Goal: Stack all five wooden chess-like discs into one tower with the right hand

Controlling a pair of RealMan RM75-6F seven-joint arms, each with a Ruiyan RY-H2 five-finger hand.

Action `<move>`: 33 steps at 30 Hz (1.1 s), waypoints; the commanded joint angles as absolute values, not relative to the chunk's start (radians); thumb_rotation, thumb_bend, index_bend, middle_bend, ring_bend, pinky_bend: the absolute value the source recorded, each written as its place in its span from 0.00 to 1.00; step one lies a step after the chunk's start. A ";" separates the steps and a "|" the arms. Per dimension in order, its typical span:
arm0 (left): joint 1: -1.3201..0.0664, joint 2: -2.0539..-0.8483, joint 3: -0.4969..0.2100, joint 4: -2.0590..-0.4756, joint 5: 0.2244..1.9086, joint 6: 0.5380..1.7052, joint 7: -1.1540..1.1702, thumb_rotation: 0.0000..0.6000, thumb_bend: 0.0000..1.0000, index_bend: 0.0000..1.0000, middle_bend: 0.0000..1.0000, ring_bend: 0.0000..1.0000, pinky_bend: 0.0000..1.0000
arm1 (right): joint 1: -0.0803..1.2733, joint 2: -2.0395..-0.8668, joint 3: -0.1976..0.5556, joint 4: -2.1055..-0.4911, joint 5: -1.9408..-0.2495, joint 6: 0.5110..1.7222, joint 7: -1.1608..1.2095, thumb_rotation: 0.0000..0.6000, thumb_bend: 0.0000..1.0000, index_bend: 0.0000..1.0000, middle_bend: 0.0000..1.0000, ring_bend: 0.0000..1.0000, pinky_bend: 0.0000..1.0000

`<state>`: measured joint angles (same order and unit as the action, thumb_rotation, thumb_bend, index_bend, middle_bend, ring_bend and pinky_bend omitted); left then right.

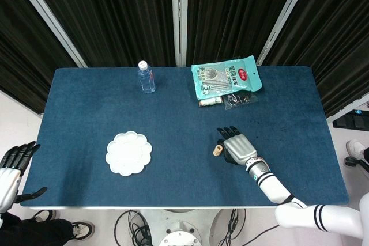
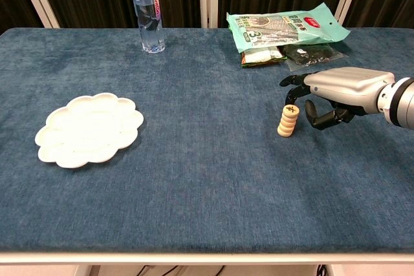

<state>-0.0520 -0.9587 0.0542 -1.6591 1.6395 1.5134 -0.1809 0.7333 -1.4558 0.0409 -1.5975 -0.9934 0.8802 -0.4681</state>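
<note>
The disc tower [image 2: 288, 121] stands upright on the table [image 2: 207, 185], and the right hand [image 2: 333, 93] sits just beside it, fingers spread, holding nothing. Snack bags [image 2: 284, 27] lie behind the tower, the plate [image 2: 88, 128] well left. The left hand [image 1: 12, 168] hangs open off the table's edge, partly cut off.

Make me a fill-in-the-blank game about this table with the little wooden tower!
1. The wooden discs stand in one ____ beside the right hand.
2. The water bottle stands ____ near the table's far edge.
3. The flower-shaped plate is colored ____.
4. The left hand hangs off the table, holding ____.

Missing words: tower; upright; white; nothing
</note>
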 commanded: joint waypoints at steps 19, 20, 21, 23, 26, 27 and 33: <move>-0.052 -0.958 0.054 -1.661 1.640 1.516 -0.179 1.00 0.00 0.06 0.00 0.00 0.00 | 0.737 -1.456 0.033 -1.608 -0.974 0.886 -0.492 0.67 0.87 0.34 0.00 0.00 0.00; -0.052 -0.958 0.055 -1.661 1.641 1.516 -0.178 1.00 0.00 0.06 0.00 0.00 0.00 | 0.737 -1.456 0.033 -1.609 -0.974 0.886 -0.492 0.67 0.87 0.34 0.00 0.00 0.00; -0.052 -0.958 0.055 -1.661 1.641 1.515 -0.178 1.00 0.00 0.06 0.00 0.00 0.00 | 0.737 -1.456 0.033 -1.609 -0.974 0.887 -0.492 0.67 0.87 0.34 0.00 0.00 0.00; -0.052 -0.958 0.055 -1.661 1.641 1.515 -0.178 1.00 0.00 0.06 0.00 0.00 0.00 | 0.738 -1.455 0.033 -1.610 -0.974 0.888 -0.493 0.67 0.87 0.34 0.00 0.00 0.00; -0.052 -0.958 0.055 -1.662 1.641 1.515 -0.177 1.00 0.00 0.06 0.00 0.00 0.00 | 0.738 -1.454 0.032 -1.614 -0.976 0.890 -0.495 0.67 0.87 0.34 0.00 0.00 0.00; -0.052 -0.958 0.055 -1.662 1.641 1.515 -0.177 1.00 0.00 0.06 0.00 0.00 0.00 | 0.738 -1.454 0.031 -1.615 -0.977 0.890 -0.495 0.67 0.87 0.34 0.00 0.00 0.00; -0.051 -0.958 0.055 -1.662 1.641 1.517 -0.176 1.00 0.00 0.06 0.00 0.00 0.00 | 0.739 -1.453 0.030 -1.618 -0.976 0.892 -0.499 0.67 0.87 0.34 0.00 0.00 0.00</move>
<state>-0.0510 -0.9585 0.0548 -1.6625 1.6410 1.5167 -0.1761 0.7392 -1.4530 0.0300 -1.6178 -0.9762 0.8919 -0.4994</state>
